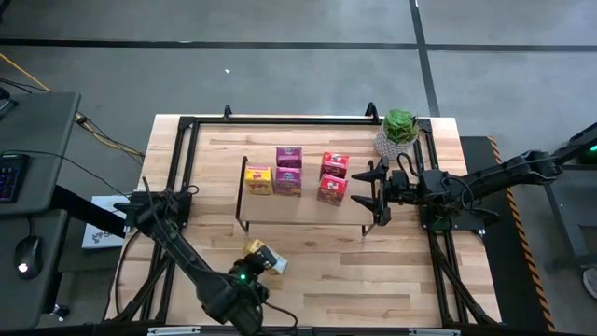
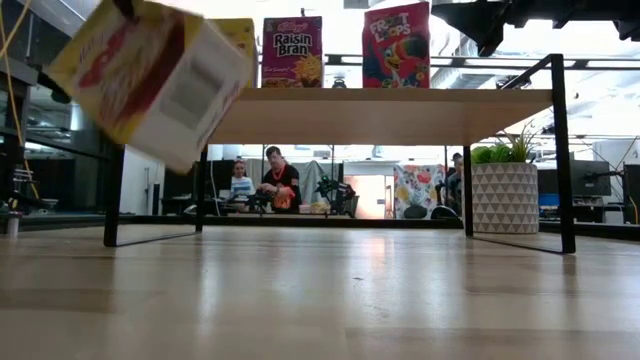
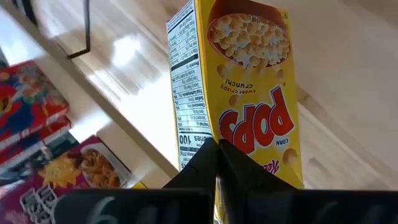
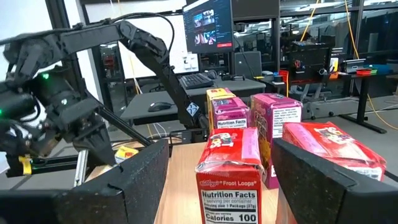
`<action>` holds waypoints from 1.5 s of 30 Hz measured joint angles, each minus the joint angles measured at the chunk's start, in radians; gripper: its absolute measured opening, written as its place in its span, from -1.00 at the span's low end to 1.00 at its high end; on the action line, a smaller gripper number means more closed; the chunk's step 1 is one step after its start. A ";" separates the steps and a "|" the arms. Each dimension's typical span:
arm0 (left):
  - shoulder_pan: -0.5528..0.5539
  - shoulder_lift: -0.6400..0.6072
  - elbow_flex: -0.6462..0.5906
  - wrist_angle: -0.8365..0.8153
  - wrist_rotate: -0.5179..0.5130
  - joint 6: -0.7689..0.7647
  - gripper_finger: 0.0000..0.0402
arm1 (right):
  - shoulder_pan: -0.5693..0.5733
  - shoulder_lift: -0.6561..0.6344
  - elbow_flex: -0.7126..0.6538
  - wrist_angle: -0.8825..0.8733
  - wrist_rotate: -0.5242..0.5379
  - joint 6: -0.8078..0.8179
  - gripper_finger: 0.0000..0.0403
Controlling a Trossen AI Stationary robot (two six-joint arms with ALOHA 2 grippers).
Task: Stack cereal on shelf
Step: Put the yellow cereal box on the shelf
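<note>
My left gripper [image 1: 254, 266] hovers over the table's near part, in front of the shelf, shut on a yellow Corn Pops box [image 1: 265, 256]. In the low view that box [image 2: 150, 75] hangs tilted, clear of the table. The shelf [image 1: 308, 211] carries one yellow box [image 1: 258, 180], two magenta boxes [image 1: 288, 158] and two red boxes [image 1: 334, 166], standing in rows on its wood top. My right gripper [image 1: 366, 191] is open at the shelf's right end. Its fingers stand just short of the nearer red box [image 4: 229, 180] without touching it. My left gripper [image 3: 216, 163] pinches the yellow box at one end, where the printed front [image 3: 258, 134] meets the nutrition side panel [image 3: 189, 134]. One finger lies on each side of that corner edge. The box is lifted clear of the table and tilted.
A potted green plant [image 1: 400, 129] stands at the table's far right corner, behind the right arm. The shelf's black wire legs [image 2: 558, 150] leave a gap under its top. Bare tabletop [image 1: 373, 271] lies in front of the shelf. People sit in the room beyond.
</note>
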 joint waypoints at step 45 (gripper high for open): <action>0.037 0.319 -0.002 0.002 -0.417 0.907 -1.00 | 0.000 0.000 0.000 -0.016 -0.101 0.080 0.37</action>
